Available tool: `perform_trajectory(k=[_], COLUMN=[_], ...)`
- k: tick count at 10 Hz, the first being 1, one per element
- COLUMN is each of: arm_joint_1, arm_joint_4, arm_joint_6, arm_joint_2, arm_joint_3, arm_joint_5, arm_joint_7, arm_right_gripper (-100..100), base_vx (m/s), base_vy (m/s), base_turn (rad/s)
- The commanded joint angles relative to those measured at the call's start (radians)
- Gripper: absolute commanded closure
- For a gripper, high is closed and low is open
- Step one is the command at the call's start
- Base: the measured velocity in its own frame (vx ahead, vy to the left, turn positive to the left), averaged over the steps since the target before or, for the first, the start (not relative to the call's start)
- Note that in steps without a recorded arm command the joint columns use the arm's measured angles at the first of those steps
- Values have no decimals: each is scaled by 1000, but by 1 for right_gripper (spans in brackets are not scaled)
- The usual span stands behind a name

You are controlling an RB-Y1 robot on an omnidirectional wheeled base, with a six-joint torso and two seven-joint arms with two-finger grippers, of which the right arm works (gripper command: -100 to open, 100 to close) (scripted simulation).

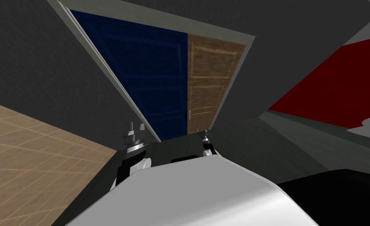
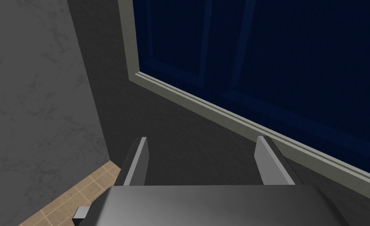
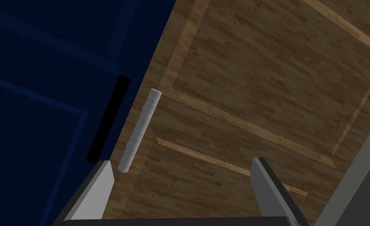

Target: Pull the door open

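Door of brown wood (image 3: 266,70) faces the right gripper (image 3: 182,161), whose fingers stand spread and empty; its pale bar handle (image 3: 140,131) lies just beside one fingertip, not between the two, close to the seam with the dark blue door (image 3: 35,117); a black bar (image 3: 107,121) sits on the blue side of that seam. Left gripper (image 2: 202,138) is likewise spread and empty, near the grey door frame (image 2: 219,112). I judge the door rigid and fairly heavy, swinging on hinges; the thin, smooth bar is the hold, taken across its middle, and may slip. Hinges and the gap behind the bar cannot be made out.
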Motion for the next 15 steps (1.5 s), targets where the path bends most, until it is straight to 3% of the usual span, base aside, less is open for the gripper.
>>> perform_trajectory(k=[1, 9, 15], arm_joint_1=[-16, -85, -129], arm_joint_4=[46, 250, 372], arm_joint_6=[-6, -33, -49], arm_joint_2=[-10, -51, -75], arm_joint_3=[7, 41, 61], arm_joint_5=[-22, -117, -175], arm_joint_7=[-48, -249, -370], arm_right_gripper=[-100, -100, -100], base_vx=[108, 103, 101], base_vy=[7, 0, -11], base_turn=[84, 96, 75])
